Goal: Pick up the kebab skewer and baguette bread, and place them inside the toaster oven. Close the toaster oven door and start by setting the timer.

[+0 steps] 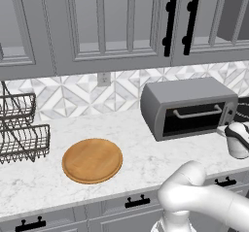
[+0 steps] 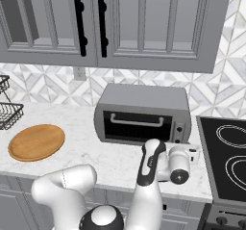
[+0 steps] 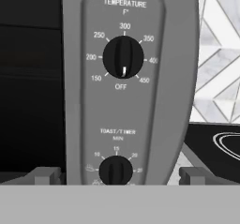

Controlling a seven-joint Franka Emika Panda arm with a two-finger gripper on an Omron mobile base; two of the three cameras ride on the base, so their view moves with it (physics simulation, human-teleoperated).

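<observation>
White counter [image 2: 115, 164] holds the toaster oven [image 2: 141, 113], door shut, and my gripper [image 3: 116, 176] waits wide open right at its knob panel. I think the small timer knob [image 3: 116, 170] is hard and smooth, so I should pinch its two sides and turn.

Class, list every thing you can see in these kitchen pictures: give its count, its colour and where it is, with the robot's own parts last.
toaster oven: one, grey, on the counter by the backsplash, door shut
temperature knob: one, black, upper part of the oven's panel, at OFF
timer knob: one, black, lower on the panel
round wooden board: one, light brown, on the counter left of the oven
wire rack: one, dark, far left of the counter
stovetop: one, black, right of the oven
wall outlet: one, grey, on the backsplash
upper cabinets: grey, black handles
gripper: one, open, facing the knob panel
</observation>
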